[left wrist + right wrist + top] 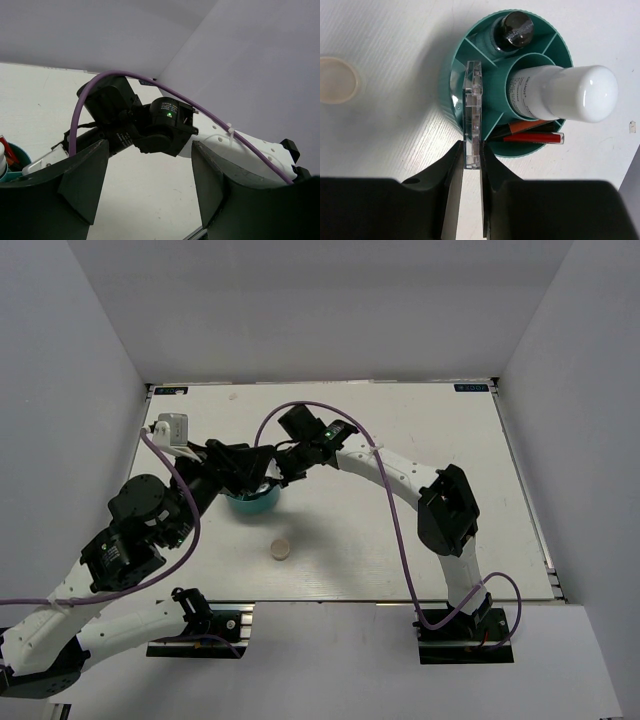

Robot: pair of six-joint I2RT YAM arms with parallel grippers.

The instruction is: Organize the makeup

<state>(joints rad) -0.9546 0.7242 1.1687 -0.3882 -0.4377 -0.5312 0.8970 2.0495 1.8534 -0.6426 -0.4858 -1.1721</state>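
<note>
My right gripper (472, 150) is shut on a clear, flat square palette (473, 110), seen edge-on. The palette stands upright at the left wall of the teal tub (535, 152), with its far end over an outer compartment. In the tub's middle cup stands a white bottle (560, 95). A black tube (516, 27) and thin red-black sticks (532, 137) fill other compartments. A round cream compact (281, 549) lies on the table in front of the tub (252, 504). My left gripper (150, 185) is open and empty, held high above the table.
Both arms crowd over the tub near the table's left-centre. The right arm's wrist (165, 125) and purple cable (150, 82) fill the left wrist view. White walls close in the table on three sides.
</note>
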